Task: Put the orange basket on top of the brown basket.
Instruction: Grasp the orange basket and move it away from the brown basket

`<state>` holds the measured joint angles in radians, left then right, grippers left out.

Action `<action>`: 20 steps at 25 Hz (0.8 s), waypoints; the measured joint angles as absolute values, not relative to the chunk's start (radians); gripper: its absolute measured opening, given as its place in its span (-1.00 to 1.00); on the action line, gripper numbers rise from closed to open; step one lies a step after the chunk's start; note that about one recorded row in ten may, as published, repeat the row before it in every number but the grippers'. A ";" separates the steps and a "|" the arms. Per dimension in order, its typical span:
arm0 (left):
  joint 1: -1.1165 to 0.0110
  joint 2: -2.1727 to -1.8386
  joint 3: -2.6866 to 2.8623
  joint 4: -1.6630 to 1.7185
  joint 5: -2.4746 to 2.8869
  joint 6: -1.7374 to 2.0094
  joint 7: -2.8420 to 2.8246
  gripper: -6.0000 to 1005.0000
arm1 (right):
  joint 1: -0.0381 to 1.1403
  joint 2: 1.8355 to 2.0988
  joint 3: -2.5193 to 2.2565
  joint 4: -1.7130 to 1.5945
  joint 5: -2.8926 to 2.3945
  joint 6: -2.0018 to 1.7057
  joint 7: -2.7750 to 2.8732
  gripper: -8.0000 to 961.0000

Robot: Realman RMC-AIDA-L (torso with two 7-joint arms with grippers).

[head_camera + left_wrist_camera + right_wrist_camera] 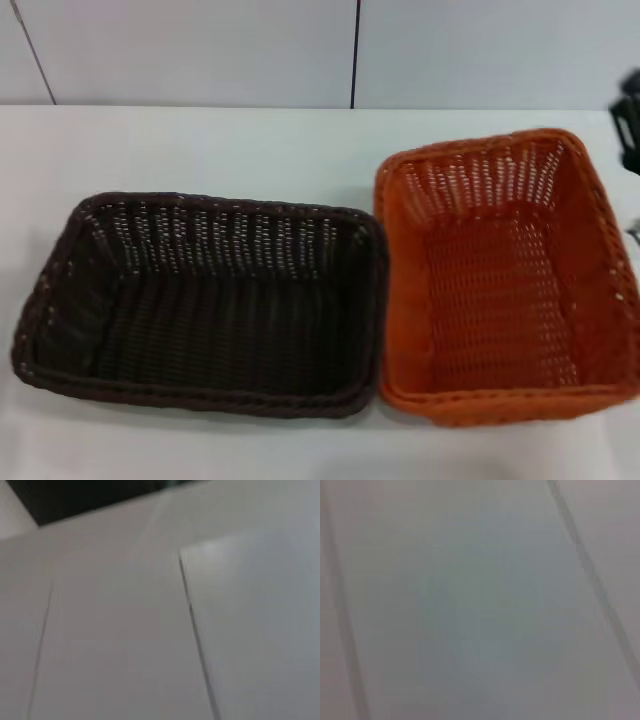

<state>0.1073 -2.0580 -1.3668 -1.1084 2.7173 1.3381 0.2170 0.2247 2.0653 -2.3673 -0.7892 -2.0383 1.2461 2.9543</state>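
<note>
One orange basket [505, 275] — one brown basket [205, 305]

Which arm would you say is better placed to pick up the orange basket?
Probably the right: the orange basket sits on the robot's right, and the right gripper shows just beyond its far corner. The left gripper is out of view.

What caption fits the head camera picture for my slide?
Empty brown basket and orange basket sit side by side on a white table, not yet stacked.

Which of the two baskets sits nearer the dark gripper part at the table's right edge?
The orange basket, on the robot's right. The brown basket lies on the left, farther from the right gripper.
</note>
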 joint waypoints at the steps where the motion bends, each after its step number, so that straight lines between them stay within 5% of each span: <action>1: 0.119 -2.062 -1.371 -0.969 2.716 1.413 0.198 0.46 | 0.225 2.054 -2.359 -0.850 -2.119 1.202 2.954 0.58; 7: 0.137 -2.070 -1.357 -0.744 2.638 1.483 0.223 0.45 | 0.214 2.041 -2.344 -0.970 -2.233 1.108 2.954 0.57; 20: 0.122 -2.069 -1.348 -0.712 2.599 1.490 0.227 0.45 | -0.059 2.032 -2.290 -1.210 -2.358 1.079 2.955 0.56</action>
